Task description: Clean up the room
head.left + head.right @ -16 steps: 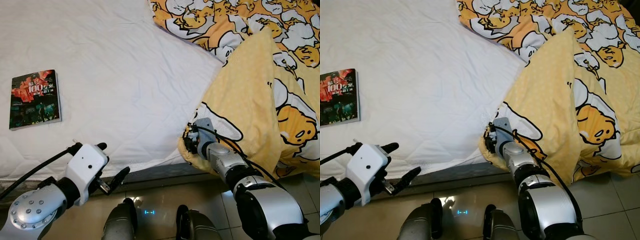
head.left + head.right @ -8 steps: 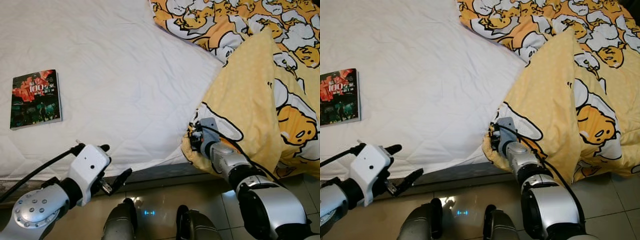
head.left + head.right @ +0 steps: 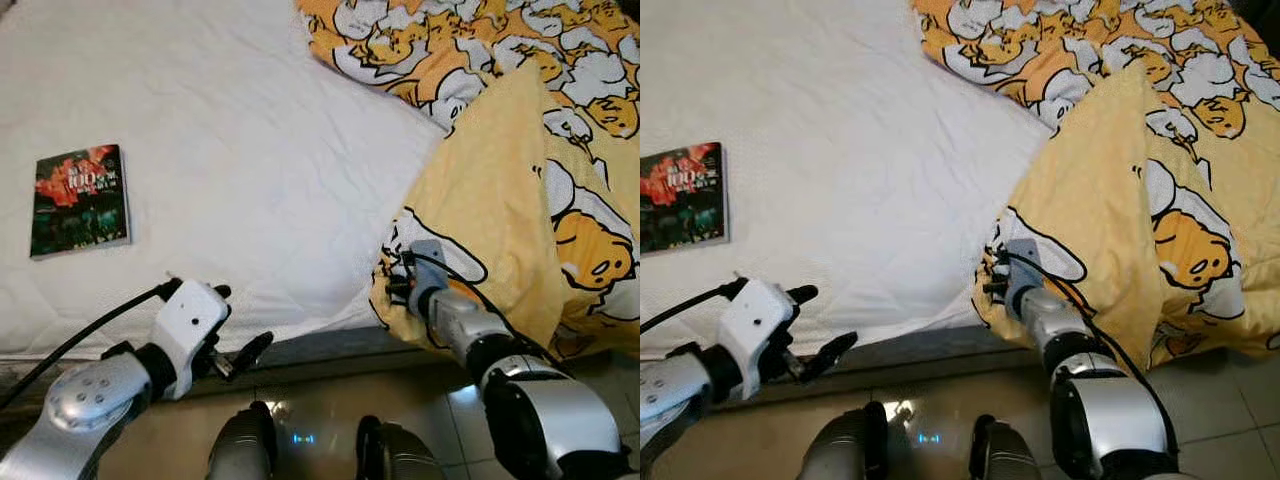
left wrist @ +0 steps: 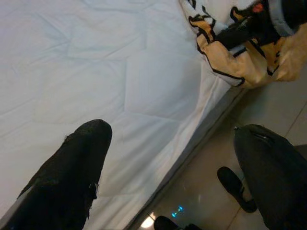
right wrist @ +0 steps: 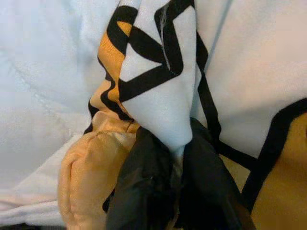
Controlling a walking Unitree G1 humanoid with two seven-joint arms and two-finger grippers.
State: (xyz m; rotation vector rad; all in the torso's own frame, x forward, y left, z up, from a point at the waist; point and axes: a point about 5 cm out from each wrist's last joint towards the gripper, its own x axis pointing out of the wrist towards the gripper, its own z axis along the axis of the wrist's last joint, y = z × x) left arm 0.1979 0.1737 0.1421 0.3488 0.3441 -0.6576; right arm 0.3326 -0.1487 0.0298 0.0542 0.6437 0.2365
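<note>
My right pincer (image 5: 175, 191) is clamped on a fold of the yellow blanket (image 3: 500, 200), right at its corner by the near edge of the bed (image 3: 250, 150). The rest of the blanket is bunched up on the bed, beyond that corner. I think it is soft and floppy — light, but it will drag and slide. A pinch on the thick corner hem should hold best. My left pincer (image 3: 235, 325) hangs apart, holding nothing, off the bed's near edge. A book (image 3: 80, 200) lies flat on the bed — well apart from the blanket.
</note>
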